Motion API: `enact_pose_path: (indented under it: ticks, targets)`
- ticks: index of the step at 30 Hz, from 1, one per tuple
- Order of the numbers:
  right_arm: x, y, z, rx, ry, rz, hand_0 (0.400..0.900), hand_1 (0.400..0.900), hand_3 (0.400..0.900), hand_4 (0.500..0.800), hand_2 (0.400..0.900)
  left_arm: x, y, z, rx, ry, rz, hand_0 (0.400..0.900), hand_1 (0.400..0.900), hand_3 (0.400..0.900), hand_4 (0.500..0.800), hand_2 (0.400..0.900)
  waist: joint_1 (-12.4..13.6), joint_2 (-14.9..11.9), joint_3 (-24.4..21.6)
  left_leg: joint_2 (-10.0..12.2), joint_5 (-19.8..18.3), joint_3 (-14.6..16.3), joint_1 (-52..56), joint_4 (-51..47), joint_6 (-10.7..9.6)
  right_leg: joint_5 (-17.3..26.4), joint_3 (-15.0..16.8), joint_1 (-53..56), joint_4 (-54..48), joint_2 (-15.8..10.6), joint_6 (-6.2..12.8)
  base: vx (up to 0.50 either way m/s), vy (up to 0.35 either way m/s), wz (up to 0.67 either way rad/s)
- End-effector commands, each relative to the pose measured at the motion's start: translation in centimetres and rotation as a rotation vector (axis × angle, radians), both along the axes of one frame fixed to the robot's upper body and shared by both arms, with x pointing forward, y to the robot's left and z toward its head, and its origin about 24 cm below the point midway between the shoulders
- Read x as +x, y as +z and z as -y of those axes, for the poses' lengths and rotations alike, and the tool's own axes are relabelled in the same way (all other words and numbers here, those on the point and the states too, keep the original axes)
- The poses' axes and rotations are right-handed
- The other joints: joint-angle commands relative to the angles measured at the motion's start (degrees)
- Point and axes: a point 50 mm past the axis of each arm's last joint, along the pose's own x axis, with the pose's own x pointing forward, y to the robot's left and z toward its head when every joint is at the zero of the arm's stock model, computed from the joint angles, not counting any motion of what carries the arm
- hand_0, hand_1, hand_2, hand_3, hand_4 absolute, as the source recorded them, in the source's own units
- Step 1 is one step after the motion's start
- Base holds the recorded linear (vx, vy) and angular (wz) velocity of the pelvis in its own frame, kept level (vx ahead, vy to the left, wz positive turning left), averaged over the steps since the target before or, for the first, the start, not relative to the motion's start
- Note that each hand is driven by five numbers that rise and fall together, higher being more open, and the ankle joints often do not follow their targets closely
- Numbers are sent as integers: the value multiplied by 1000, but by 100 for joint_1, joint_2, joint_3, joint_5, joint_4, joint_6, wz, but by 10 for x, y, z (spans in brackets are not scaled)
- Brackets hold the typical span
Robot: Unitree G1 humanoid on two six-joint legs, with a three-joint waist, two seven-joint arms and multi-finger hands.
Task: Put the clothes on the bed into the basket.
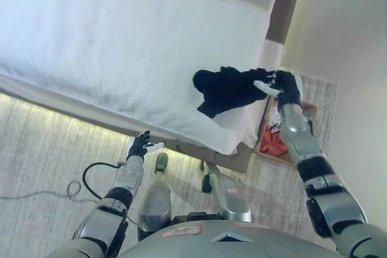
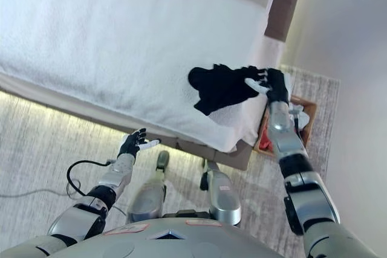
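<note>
A black garment [image 1: 227, 90] lies crumpled on the white bed [image 1: 121, 46] near its right corner. My right hand [image 1: 284, 84] is at the garment's right edge, fingers curled into the cloth. The basket [image 1: 308, 110], brown and low, stands on the floor beside the bed's corner, partly hidden by my right arm; a red cloth [image 1: 273, 142] and a pale one lie in it. My left hand [image 1: 141, 145] hangs open and empty over the floor below the bed's edge.
The bed's brown frame [image 1: 199, 152] runs along its near edge, lit underneath. The frame's brown side rail shows at the upper right, with a pale wall [image 1: 344, 28] beyond. The basket sits on a grey rug [image 1: 320, 89].
</note>
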Motion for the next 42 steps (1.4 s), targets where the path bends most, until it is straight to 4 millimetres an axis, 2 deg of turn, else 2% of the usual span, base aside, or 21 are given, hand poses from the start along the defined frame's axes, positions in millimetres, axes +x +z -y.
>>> enact_pose_path:
  ticks: [1, 5, 6, 10, 12, 13, 20, 21, 23, 24, 26, 32, 37, 42]
  targets:
    - [-3, 45, 32, -16, -140, 268, 400, 400, 400, 500, 400, -8, -2, -5, 16, -29, 0, 900, 900, 900, 800, 900, -146, 269, -927, -2, -279, 425, 261, -7, 132, -647, 160, 492, 270, -162, 315, 29, 5, 5]
    - [-17, 42, 55, -14, -294, 281, 400, 400, 400, 500, 400, -18, -8, -5, 1, -11, -26, 900, 900, 900, 800, 900, -183, 375, -1248, -2, -361, 435, 456, -7, 156, -741, 139, 725, 284, -179, 328, 45, 8, 0]
    - [-23, 39, 65, 13, -388, 290, 400, 400, 400, 500, 400, -23, -10, -5, -3, -6, -33, 900, 900, 900, 800, 900, -191, 424, -1352, 3, -393, 441, 522, -7, 167, -777, 139, 795, 297, -181, 329, 38, -3, -2]
    - [-29, 34, 77, 26, -482, 281, 400, 400, 400, 500, 400, -30, -14, -5, -9, 3, -58, 900, 900, 900, 800, 900, -191, 477, -1473, 14, -435, 463, 612, -7, 172, -809, 155, 888, 297, -172, 324, 24, -10, -4]
    - [-29, 38, 78, 20, -498, 294, 400, 400, 400, 500, 400, -33, -15, -5, -14, 10, -63, 900, 900, 900, 800, 900, -200, 508, -1506, 14, -453, 486, 656, -7, 176, -825, 175, 927, 302, -161, 316, 17, -13, -3]
    - [-33, 30, 84, 27, -529, 257, 400, 400, 400, 500, 400, -35, -16, -4, -14, 5, -70, 900, 900, 900, 800, 900, -197, 523, -1520, 14, -464, 486, 678, -7, 180, -842, 176, 953, 312, -159, 313, 0, 0, 0]
    - [-35, 17, 94, 29, -581, 164, 400, 400, 400, 500, 400, -45, -21, -2, -19, 1, -108, 900, 900, 900, 800, 900, -178, 598, -1514, 17, -479, 494, 792, -7, 179, -833, 205, 1078, 293, -153, 296, 2, -5, 0]
    - [-41, 3, 102, 54, -631, 95, 400, 400, 400, 500, 400, -46, -22, -3, -14, -4, -115, 900, 900, 900, 800, 900, -152, 604, -1530, 22, -469, 483, 786, -7, 166, -836, 184, 1107, 269, -148, 294, 12, -18, 5]
    - [-39, 4, 103, 60, -636, 90, 400, 400, 400, 500, 400, -47, -23, -3, -13, -3, -117, 900, 900, 900, 800, 900, -144, 610, -1526, 25, -463, 474, 782, -7, 161, -831, 178, 1117, 254, -148, 292, 3, -16, 5]
    - [-45, -4, 111, 68, -665, 45, 400, 400, 400, 500, 400, -47, -22, -3, -13, -7, -115, 900, 900, 900, 800, 900, -137, 620, -1525, 23, -455, 467, 773, -7, 154, -831, 166, 1128, 243, -152, 292, -7, -20, 6]
    - [-43, -6, 113, 90, -680, 24, 400, 400, 400, 500, 400, -48, -23, -5, -13, -1, -120, 900, 900, 900, 800, 900, -123, 641, -1524, 23, -434, 458, 754, -7, 138, -828, 135, 1141, 220, -155, 291, -13, -21, 7]
    - [-68, -22, 145, 180, -816, -126, 400, 400, 400, 500, 400, -51, -23, -9, -17, -3, -129, 900, 900, 900, 800, 900, -48, 694, -1512, 18, -393, 386, 699, -7, 97, -839, 34, 1181, 170, -164, 284, -6, -22, 9]
    - [-77, -22, 158, 122, -795, -253, 400, 400, 400, 500, 400, -55, -24, -15, -10, 9, -150, 900, 900, 900, 800, 900, -24, 679, -1471, 18, -359, 339, 671, -7, 68, -833, -32, 1225, 143, -174, 271, 0, -17, 6]
    - [-75, -11, 168, 97, -798, -276, 400, 400, 400, 500, 400, -61, -29, -16, -8, 15, -188, 900, 900, 900, 800, 900, -27, 616, -1451, 38, -351, 320, 654, -7, 32, -829, -80, 1266, 93, -165, 256, 15, -13, 4]
